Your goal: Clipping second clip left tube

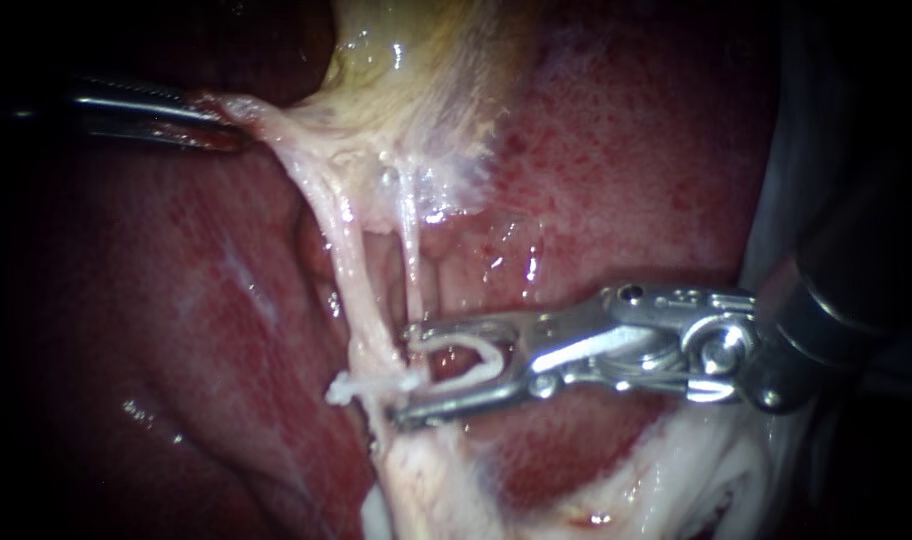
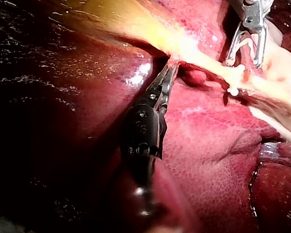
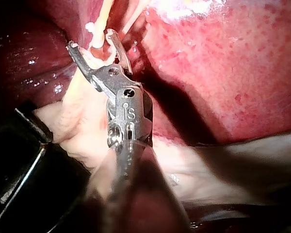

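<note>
Two pale tubes run down from the yellowish gallbladder [image 1: 416, 60]: the left tube [image 1: 358, 280] and the thinner right tube [image 1: 412, 265]. A white clip [image 1: 361, 385] sits across the left tube low down. My right instrument [image 1: 406, 372] comes in from the right with its jaws open and a white clip [image 1: 471, 358] seated inside them. Its tips are just right of the left tube, level with the placed clip. My left instrument [image 1: 216, 125] comes from the upper left, its jaws shut on pale tissue [image 1: 261, 120] beside the gallbladder, holding it taut. The wrist views show both instruments [image 2: 169, 68] [image 3: 89, 40].
Red liver [image 1: 626, 150] surrounds the tubes on both sides. Pale fatty tissue [image 1: 446, 480] lies below the jaws. A dark round housing [image 1: 856, 260] stands at the right edge behind the right instrument's wrist.
</note>
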Motion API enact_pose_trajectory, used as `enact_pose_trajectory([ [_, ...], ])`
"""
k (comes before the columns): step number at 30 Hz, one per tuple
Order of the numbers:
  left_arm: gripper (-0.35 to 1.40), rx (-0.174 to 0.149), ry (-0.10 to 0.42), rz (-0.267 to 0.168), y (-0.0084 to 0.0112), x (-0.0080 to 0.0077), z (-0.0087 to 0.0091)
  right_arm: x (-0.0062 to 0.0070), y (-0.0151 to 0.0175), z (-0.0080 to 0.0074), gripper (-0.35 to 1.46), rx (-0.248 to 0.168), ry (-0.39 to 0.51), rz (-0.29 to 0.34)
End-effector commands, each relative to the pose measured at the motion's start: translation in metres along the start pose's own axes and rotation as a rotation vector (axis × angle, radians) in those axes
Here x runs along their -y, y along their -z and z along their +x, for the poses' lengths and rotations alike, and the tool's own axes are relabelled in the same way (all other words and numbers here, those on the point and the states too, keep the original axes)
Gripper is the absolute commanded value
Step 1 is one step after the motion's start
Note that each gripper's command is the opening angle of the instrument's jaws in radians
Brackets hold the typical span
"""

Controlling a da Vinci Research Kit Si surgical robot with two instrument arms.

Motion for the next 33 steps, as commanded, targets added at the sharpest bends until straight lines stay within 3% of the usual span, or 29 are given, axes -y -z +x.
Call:
enact_pose_trajectory([
  [1, -0.35, 0.0, 0.0, 0.0, 0.0, 0.0, 0.0, -0.0003, -0.0002, -0.0002, 0.5, -0.001, -0.006, -0.002],
  [7, -0.35, 0.0, 0.0, 0.0, -0.0001, 0.0, 0.0, -0.0021, -0.0015, -0.0016, 0.5, -0.004, -0.038, -0.01],
  [13, -0.35, 0.0, 0.0, 0.001, -0.0001, 0.0, 0.0, -0.0031, -0.0025, -0.0017, 0.5, -0.013, -0.059, -0.014],
  [21, -0.35, 0.0, 0.0, 0.001, -0.0001, 0.0, 0.0, -0.0032, -0.0045, -0.0006, 0.5, -0.069, -0.12, 0.031],
  [33, -0.35, -0.001, 0.0, 0.002, -0.0003, 0.0, 0.0, -0.0027, -0.0055, 0.0001, 0.49, -0.03, -0.146, 0.109],
])
